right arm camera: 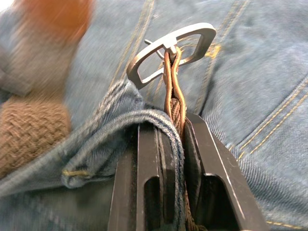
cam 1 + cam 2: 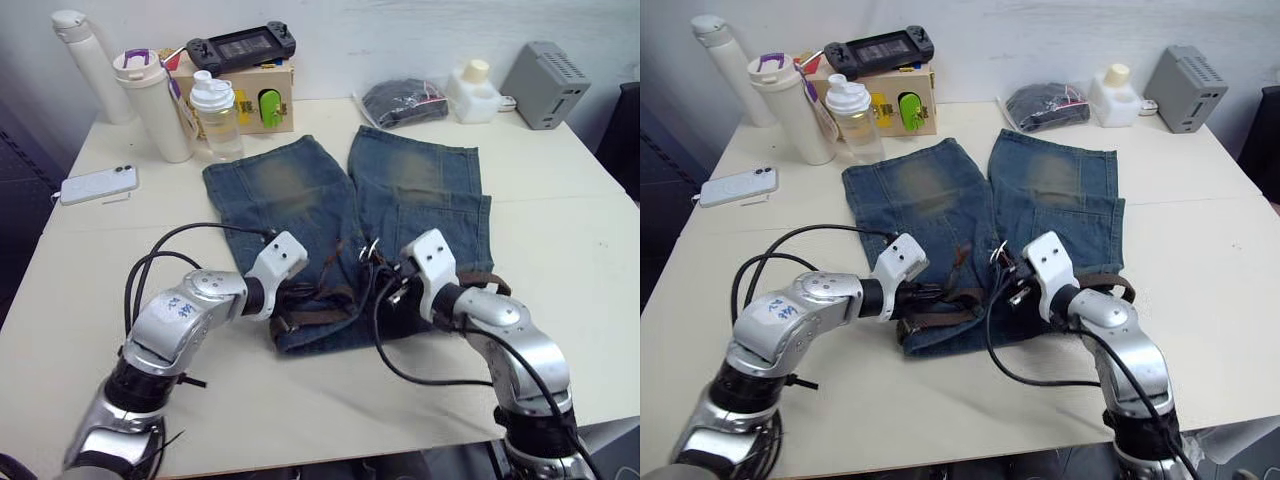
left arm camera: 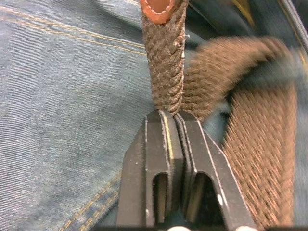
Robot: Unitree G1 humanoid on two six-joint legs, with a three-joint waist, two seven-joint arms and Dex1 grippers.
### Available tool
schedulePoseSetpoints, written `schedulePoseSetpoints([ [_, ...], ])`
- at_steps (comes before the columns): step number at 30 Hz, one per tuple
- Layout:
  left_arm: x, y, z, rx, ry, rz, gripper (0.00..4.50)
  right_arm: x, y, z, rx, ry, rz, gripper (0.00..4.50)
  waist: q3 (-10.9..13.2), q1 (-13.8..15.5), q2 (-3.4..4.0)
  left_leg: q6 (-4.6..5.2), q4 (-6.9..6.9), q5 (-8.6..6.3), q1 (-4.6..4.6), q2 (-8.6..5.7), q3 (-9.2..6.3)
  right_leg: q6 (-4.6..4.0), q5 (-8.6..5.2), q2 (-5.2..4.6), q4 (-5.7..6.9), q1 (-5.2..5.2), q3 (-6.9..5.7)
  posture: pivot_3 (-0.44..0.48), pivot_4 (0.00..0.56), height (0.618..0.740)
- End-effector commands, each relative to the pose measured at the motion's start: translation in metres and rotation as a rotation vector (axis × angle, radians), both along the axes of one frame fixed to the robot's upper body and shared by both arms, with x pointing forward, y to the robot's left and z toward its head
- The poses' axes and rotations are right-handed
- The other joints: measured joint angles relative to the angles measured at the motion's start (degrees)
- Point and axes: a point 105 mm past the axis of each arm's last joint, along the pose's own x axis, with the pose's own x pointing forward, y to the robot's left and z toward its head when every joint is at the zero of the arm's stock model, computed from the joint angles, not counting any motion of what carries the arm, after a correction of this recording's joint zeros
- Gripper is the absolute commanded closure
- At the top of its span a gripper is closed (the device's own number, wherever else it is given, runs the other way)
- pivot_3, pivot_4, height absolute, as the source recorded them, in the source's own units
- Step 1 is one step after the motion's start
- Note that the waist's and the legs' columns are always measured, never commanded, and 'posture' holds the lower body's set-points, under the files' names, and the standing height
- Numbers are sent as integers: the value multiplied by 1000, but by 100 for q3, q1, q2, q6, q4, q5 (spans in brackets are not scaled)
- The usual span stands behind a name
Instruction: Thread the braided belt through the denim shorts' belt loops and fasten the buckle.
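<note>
The denim shorts (image 2: 300,195) lie flat on the table, legs pointing away and waistband toward me. The braided belt (image 2: 322,318) runs along the waistband. My left gripper (image 3: 172,118) is shut on the belt's woven strap, just short of its tan leather tip (image 3: 158,7). My right gripper (image 1: 171,127) is shut on the other end of the belt, right below the silver buckle (image 1: 175,50), with a fold of the waistband denim (image 1: 120,125) caught beside the strap. In the head views the buckle (image 2: 370,250) stands up at mid-waistband between the two grippers. I cannot make out the belt loops.
A phone (image 2: 98,184) lies at the far left. Bottles (image 2: 155,105) and a cardboard box (image 2: 250,95) with a game console stand at the back left. A dark bagged bundle (image 2: 403,103), a white container (image 2: 472,92) and a grey device (image 2: 548,85) sit at the back right.
</note>
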Motion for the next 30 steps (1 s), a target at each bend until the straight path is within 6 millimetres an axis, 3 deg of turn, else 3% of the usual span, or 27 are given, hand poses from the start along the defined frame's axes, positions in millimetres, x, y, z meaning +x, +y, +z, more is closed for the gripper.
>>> schedulePoseSetpoints([
  [1,-12,-6,-5,42,-21,-104,4500,-2,1,11,9,-35,-5,4494,0,-2,0,0,-2,0,0,0,1,0,0,0,-3,0,-1,0,150,690],
  [11,11,-11,-18,75,-29,-47,4500,-4,7,25,40,-66,-8,4494,0,9,0,6,-3,4,2,-4,5,0,0,-1,1,1,1,0,150,690],
  [30,18,-4,-35,157,-48,-78,4500,-11,17,38,19,-124,18,4494,-1,11,0,7,-6,4,5,-4,6,0,0,-2,4,2,0,0,150,690],
])
